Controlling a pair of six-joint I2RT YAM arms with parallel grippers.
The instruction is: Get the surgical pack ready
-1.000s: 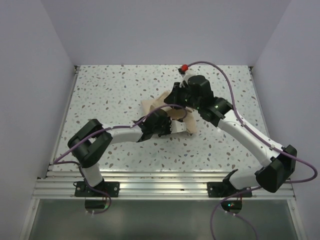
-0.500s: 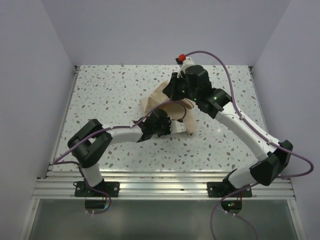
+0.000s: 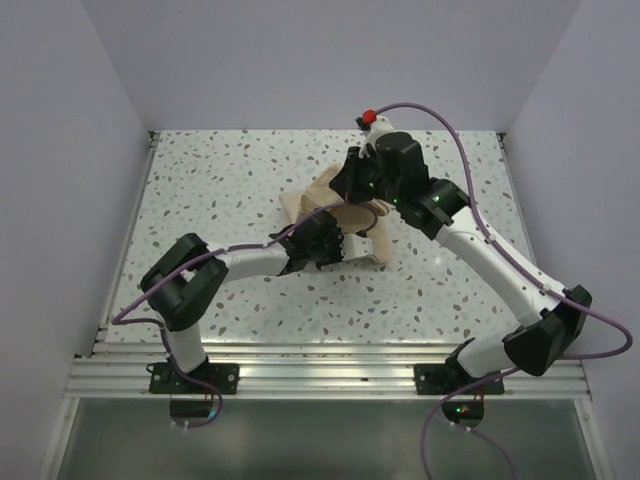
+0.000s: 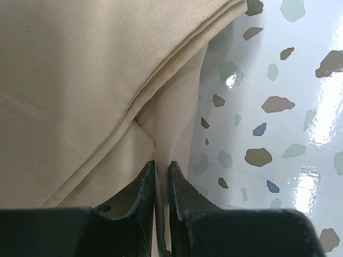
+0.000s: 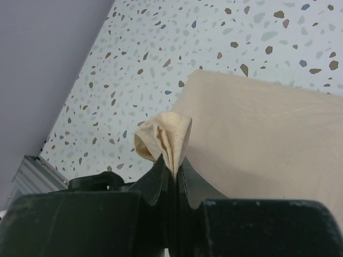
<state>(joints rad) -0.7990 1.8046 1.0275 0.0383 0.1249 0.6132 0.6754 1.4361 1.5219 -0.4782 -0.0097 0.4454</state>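
Left arm lies low across the speckled table (image 3: 220,180); left gripper (image 4: 161,174) has its jaws nearly closed, pinching a fold of the beige cloth (image 3: 312,203). The cloth sits mid-table, partly hidden by both wrists. Beyond, the right arm arches over, and the right gripper (image 5: 174,170) is clamped tight on a bunched, lifted corner.

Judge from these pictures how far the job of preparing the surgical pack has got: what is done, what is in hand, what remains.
Done: the cloth lies on the table, already folded in layers. In hand: the left fingers pinch a fold at its edge; the right fingers hold up a bunched corner. Left, probably: lay that corner over and close the bundle.
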